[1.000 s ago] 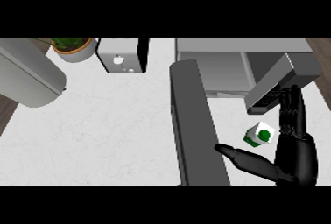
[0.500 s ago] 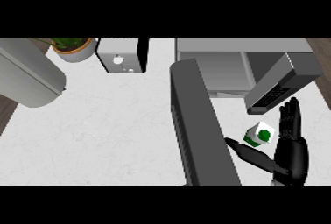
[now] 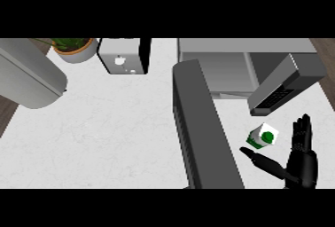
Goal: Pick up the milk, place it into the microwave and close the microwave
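At the near right of the counter [image 3: 98,133], my right hand [image 3: 305,165] comes in from the lower edge. My fingers [image 3: 301,133] are straight and point far. My thumb [image 3: 260,159] is spread out to the left. The hand is open and holds nothing.

Milk [image 3: 263,136]: it sits in the open V between thumb and fingers, just left of the fingers and just far of the thumb tip. A thin strip of counter shows on the fingers' side, so it is apart there. On the thumb side I cannot tell whether there is contact.

Orientation: the carton appears to stand upright, with its long axis vertical, rising toward my head. Its white top with a green dot faces up, and a green side faces near and left.

Judgement: the grasp has to close across the carton's short width, with fingers from the right and thumb from the near left. Only the right hand is placed for this; my left hand does not show.

Outward: the microwave door [image 3: 203,133] stands open, a long dark slab running near to far just left of the milk. The microwave [image 3: 222,66] cavity lies far and left of the carton. A dark keypad panel [image 3: 286,84] sits far of the milk, right of the cavity.

Judgement: the carry goes far, then left, and must stay clear of that panel.
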You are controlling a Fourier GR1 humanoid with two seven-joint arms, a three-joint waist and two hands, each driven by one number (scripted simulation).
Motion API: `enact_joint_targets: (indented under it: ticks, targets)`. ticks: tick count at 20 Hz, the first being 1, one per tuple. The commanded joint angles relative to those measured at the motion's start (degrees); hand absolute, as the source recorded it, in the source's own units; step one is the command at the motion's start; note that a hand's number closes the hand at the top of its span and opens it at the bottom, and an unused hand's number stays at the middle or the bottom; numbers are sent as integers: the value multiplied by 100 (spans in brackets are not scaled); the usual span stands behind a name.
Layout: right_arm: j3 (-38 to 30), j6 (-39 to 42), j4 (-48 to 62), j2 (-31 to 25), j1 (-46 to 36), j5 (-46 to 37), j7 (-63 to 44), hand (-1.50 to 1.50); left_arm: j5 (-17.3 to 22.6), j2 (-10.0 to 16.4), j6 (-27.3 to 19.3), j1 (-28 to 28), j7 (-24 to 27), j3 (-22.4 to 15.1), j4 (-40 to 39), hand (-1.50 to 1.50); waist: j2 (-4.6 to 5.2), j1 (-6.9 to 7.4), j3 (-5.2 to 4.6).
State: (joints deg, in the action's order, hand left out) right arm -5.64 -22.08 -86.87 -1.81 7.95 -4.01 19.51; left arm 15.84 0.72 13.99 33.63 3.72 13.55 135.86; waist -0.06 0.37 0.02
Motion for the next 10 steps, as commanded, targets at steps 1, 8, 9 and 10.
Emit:
enact_joint_targets:
  ticks: [1, 8, 9, 10]
  targets:
    - [-294, 269, 674, -9, 15, 361, 778, -150, 227, 38, 192, 3, -46, 322, 198, -150, 0, -2, 1]
    - [-590, 734, 1900, -194, -349, 608, 1513, -150, 131, -68, -160, -157, -522, 50, 438, -150, 6, -9, 2]
    - [-527, 546, 2201, 1, -495, 493, 1818, -150, 192, -69, 208, -179, 15, 241, -112, -150, 5, 5, 1]
    - [-552, 776, 1831, -169, -199, 602, 1648, -150, 6, -69, -126, 426, 195, -409, 371, -150, -4, 13, 0]
